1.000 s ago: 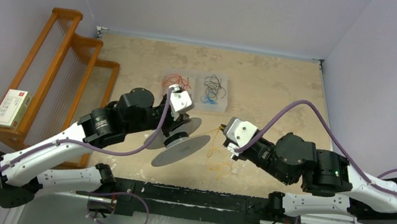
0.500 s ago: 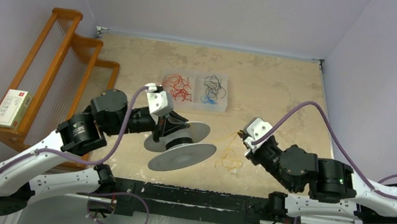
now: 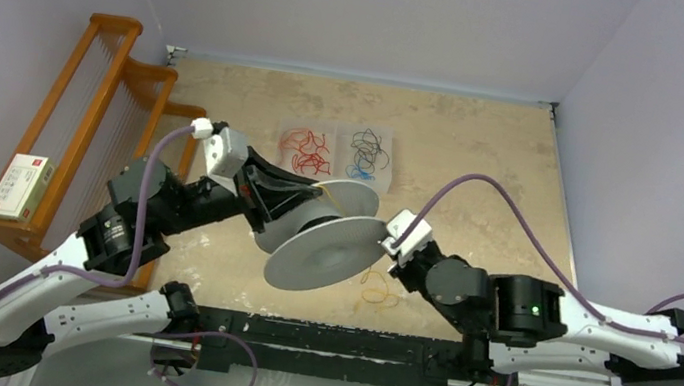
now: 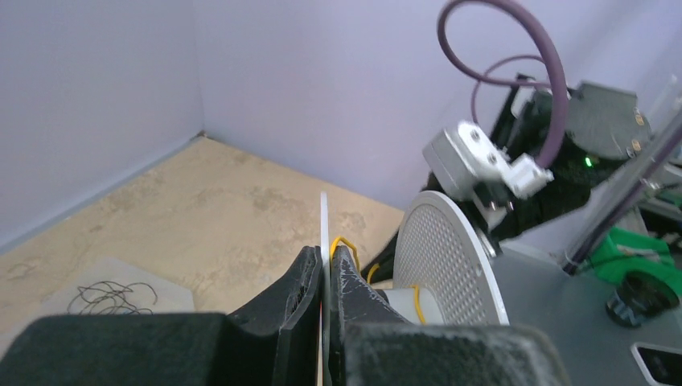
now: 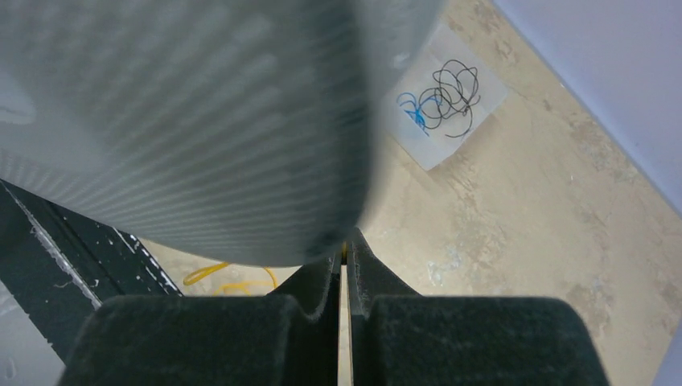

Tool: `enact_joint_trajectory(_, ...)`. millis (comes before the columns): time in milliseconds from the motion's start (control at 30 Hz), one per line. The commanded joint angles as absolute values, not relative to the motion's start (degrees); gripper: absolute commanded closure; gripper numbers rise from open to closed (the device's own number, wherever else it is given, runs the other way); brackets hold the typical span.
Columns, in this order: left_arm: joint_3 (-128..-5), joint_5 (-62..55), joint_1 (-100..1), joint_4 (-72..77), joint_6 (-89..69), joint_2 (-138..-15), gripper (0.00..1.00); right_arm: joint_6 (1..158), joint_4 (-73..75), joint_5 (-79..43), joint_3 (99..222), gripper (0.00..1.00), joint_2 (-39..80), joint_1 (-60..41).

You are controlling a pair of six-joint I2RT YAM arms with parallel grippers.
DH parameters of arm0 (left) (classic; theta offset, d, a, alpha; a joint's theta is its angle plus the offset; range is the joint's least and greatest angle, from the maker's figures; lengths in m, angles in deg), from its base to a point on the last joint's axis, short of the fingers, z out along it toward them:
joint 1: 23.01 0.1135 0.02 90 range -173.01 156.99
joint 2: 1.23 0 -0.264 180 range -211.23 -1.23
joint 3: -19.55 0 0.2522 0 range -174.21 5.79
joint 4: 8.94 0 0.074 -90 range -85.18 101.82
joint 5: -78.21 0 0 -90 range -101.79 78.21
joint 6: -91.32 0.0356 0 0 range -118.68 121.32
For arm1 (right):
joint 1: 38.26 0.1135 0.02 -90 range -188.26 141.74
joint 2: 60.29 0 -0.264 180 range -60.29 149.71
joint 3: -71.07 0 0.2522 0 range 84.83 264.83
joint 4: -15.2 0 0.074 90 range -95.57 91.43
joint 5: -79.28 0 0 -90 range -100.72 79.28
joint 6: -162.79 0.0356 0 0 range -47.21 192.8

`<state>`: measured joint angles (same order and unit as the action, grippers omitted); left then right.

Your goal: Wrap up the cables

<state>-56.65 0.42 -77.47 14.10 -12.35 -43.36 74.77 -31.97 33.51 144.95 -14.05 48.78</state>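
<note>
Cables lie partly loose on the table. Left gripper pinches the white spool by one flange; right gripper, fingers pressed together, apparently nips one strand. Keep it taut while winding between the flanges.

arms white/black | cords purple | fingers matte black | right LED green

matt white plastic spool, varnished wooden rack
</note>
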Motion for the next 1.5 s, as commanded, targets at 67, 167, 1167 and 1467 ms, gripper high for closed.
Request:
enact_joint_trajectory(67,-59.97,-17.01,-77.52,3.24,-13.77,-41.02,1.00,71.11,-20.13,29.85,143.15,1.00,-12.32,48.74)
enact_joint_trajectory(167,-60.12,-23.05,-77.57,1.08,-13.16,-40.64,1.00,70.82,-17.41,27.80,142.05,1.00,-11.74,48.75)
enact_joint_trajectory(1167,-63.88,-48.81,-77.56,0.49,-11.23,-49.97,1.00,68.66,18.49,11.56,135.01,1.00,2.58,47.91)
enact_joint_trajectory(1467,-64.78,-47.00,-77.56,0.38,-10.93,-50.38,1.00,73.10,25.41,17.87,129.05,1.00,3.52,47.83)
